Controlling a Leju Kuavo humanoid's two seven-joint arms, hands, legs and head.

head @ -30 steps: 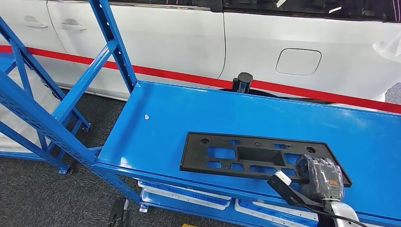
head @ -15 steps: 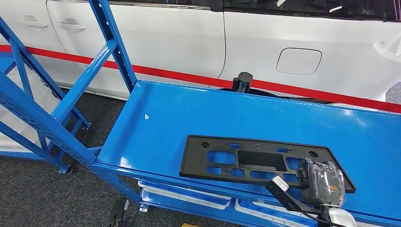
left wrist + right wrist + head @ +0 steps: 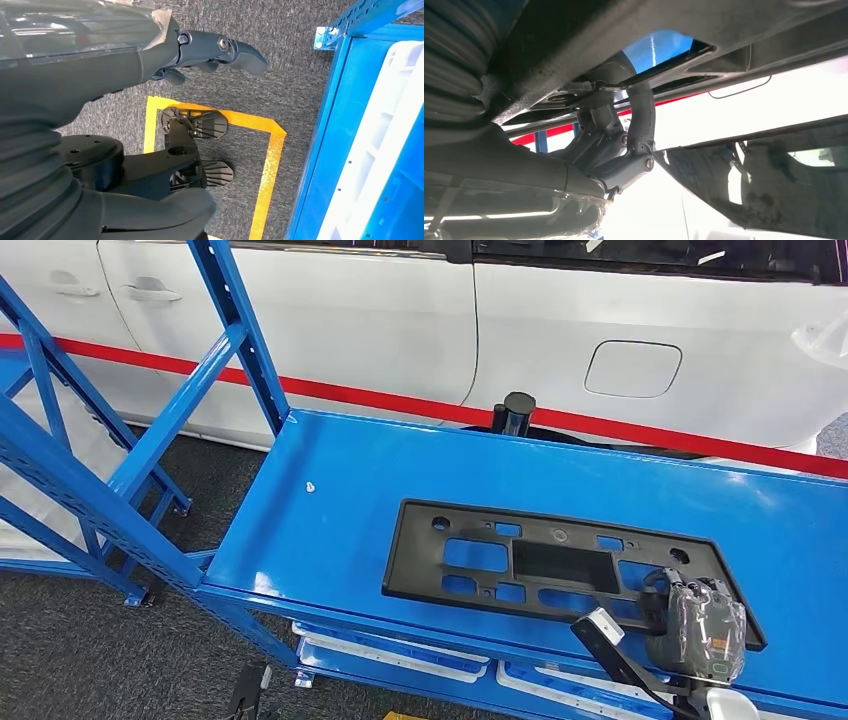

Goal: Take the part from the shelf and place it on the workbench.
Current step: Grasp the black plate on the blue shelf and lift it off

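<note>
A flat black plastic part (image 3: 540,560) with several cut-out slots is held tilted over the blue shelf (image 3: 360,480), its long side running left to right. At the part's near right corner my right hand (image 3: 698,630) grips it. In the right wrist view, fingers (image 3: 641,120) of that hand hook through a slot, and the part (image 3: 734,25) is seen from its upper side with the blue shelf showing through. Beside my body my left hand (image 3: 210,50) hangs over the grey carpet, fingers apart and holding nothing.
Blue slanted uprights (image 3: 235,330) of the rack stand at the left. A black cylinder (image 3: 515,410) sits at the shelf's rear edge, with a white car (image 3: 560,320) behind. White bins (image 3: 400,652) lie under the shelf. Yellow tape (image 3: 270,165) marks the carpet.
My right hand has drawn slightly toward me and to the right, still holding the part's corner. The part has shifted with it and its near right end has moved.
</note>
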